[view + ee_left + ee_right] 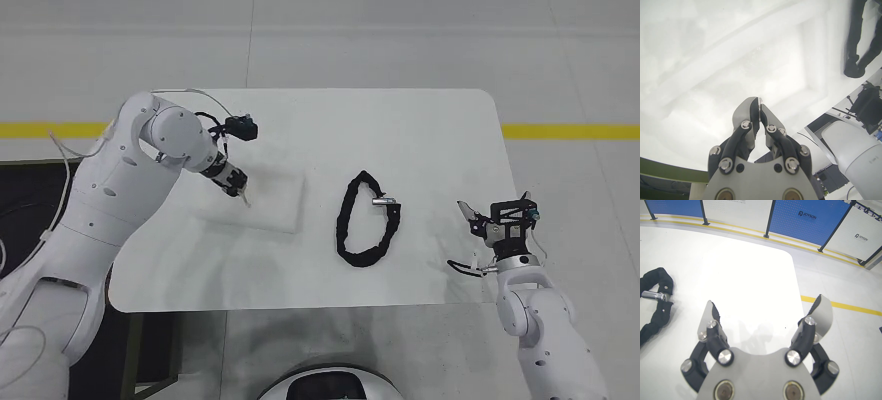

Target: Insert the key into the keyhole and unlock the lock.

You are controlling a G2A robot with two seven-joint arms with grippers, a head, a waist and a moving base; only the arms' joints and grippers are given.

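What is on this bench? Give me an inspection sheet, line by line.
surface: white rounded-corner table, with a flat white rectangular pad lying on it.
job's things: black fabric-sleeved chain lock lies looped mid-table, its silver lock cylinder joining the ends; thin silver metal key pinched in the left tool.
clutter: nothing seen.
tools: left tool shut on the key, over the pad; right tool open, at the table's right edge, apart from the chain.
cables: black cable at the left wrist.
surroundings: grey floor with a yellow line; blue and white panels.
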